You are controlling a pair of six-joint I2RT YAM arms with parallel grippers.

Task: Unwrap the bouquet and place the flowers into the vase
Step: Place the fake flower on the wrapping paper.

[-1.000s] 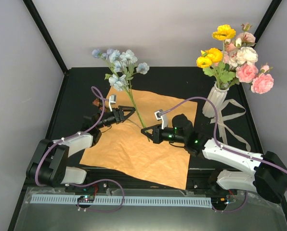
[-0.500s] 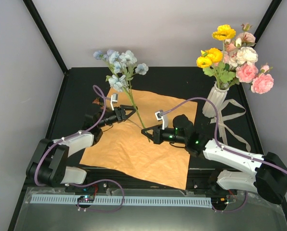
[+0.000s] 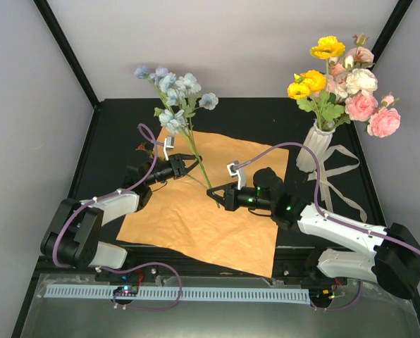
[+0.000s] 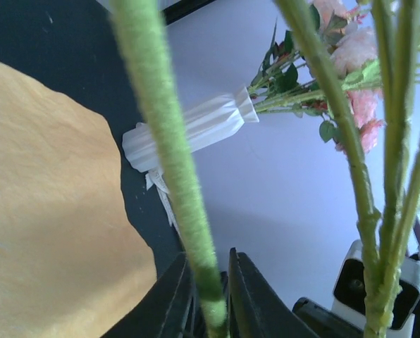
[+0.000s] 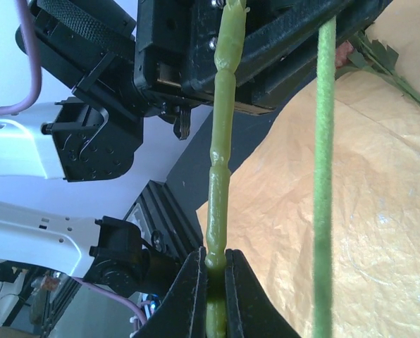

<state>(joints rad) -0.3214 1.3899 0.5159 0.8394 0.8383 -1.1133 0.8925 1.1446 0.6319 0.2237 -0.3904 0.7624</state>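
Pinched on a stalk, the right jaws are closed; the left ones are still closing. On my left wrist feed the left gripper has its black jaws closing around a fuzzy green stem with a small gap still left. On the right wrist feed the right gripper clamps a smooth, knobbly green stem. From overhead the two stalks belong to two separate pale blue flower sprays. They slant from the middle of the frame to the upper left, one in the right jaws and the other between the left ones, held up off the flat sheet of orange paper. That sheet lies open on the black table and the cream ribbon trails loose at centre right, so I judge the unwrapping done. The tall ribbed white vase stands at the right of the frame, already holding the pink, cream and yellow blooms; the blue sprays and a red flower on the paper by my left arm are still to go. Next I'd have one arm carry its spray across to the right, stand it upright and thread its foot into a narrow, crowded neck. The stalk looks thin and whippy and the head heavy, so I expect it to droop and swing.
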